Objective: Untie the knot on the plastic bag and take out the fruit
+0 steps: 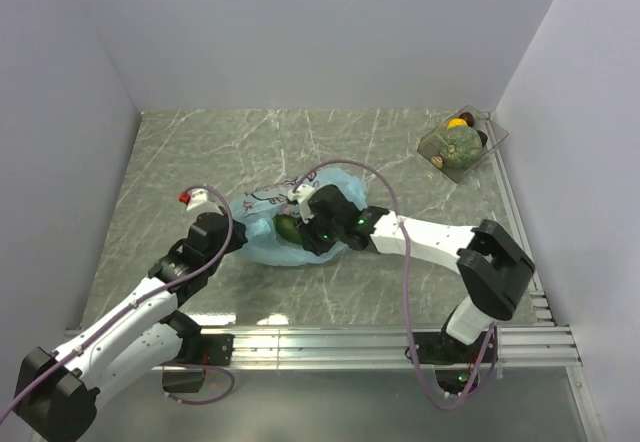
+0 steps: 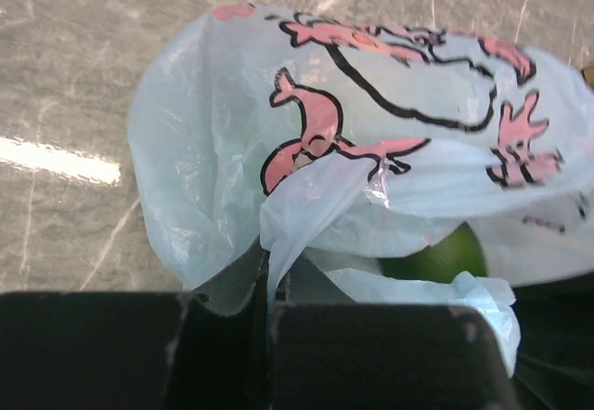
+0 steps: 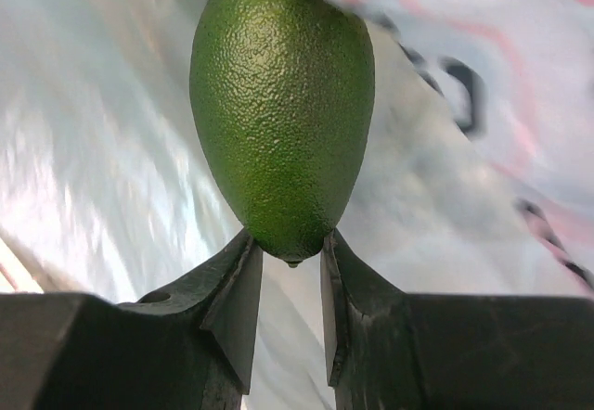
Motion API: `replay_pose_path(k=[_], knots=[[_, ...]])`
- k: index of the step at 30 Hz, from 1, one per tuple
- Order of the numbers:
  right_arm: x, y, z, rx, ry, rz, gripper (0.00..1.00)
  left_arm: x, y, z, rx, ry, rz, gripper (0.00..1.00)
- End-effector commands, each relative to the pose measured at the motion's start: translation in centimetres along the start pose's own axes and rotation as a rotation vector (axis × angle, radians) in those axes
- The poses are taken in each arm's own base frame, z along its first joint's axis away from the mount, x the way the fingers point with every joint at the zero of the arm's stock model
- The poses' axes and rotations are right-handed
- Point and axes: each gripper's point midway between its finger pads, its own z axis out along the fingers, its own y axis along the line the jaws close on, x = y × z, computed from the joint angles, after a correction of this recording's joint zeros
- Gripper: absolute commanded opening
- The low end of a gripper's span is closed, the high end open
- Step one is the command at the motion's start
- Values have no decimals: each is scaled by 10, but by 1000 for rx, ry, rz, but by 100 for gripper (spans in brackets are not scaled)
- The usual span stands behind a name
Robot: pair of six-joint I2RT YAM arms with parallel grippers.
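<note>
The right pincer [image 3: 288, 266], partly spread, pinches the narrow tip of a dark green fruit [image 3: 283, 104] among the folds of the plastic bag [image 2: 232, 122]. The left pincer [image 2: 267, 306], pressed together, nips a fold at the bag's 9 o'clock edge. The bag lies mid-way across the bench [image 1: 200, 152].

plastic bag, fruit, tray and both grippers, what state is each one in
plastic bag, lying crumpled, open
dark green fruit, at the bag's mouth, narrow end pinched
bright green fruit, inside the bag
clear tray, holds a ribbed melon
left gripper, shut on the plastic bag
right gripper, shut on the dark green fruit
</note>
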Motion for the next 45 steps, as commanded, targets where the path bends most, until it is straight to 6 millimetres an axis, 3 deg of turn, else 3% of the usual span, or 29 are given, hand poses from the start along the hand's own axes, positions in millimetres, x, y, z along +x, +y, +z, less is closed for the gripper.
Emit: replay_pose_path(k=[1, 5, 10, 19, 22, 25, 29, 32, 33, 38, 45], knots=[[-29, 3, -31, -42, -144, -3, 0, -25, -12, -2, 35, -67, -51, 1], [-44, 10, -52, -84, -239, -33, 0, -26, -13, 1, 39, -53, -53, 1], [-62, 16, -61, -141, -319, -1, 0, -26, -19, 1, 70, -41, -47, 1], [-129, 52, -116, -318, -510, -61, 0, -24, -23, 3, 66, -13, -40, 1], [-150, 49, -141, -319, -582, -50, 0, -26, -25, 4, 59, -8, -28, 0], [-168, 31, -166, -284, -639, -10, 0, -31, -29, 4, 62, -10, -6, 1], [-184, -11, -194, -135, -680, 31, 0, -35, -30, 4, 43, 16, 39, 0], [-184, -53, -211, 17, -695, 92, 0, -40, -34, 1, 45, 25, 75, 1], [-179, -79, -217, 87, -695, 137, 0, -44, -36, -1, 48, 24, 90, 1], [-151, -169, -252, 417, -716, 314, 0, -50, -41, -7, 74, 16, 120, 0], [-96, -275, -286, 723, -703, 528, 0, -52, -49, -18, 142, 1, 118, 1]])
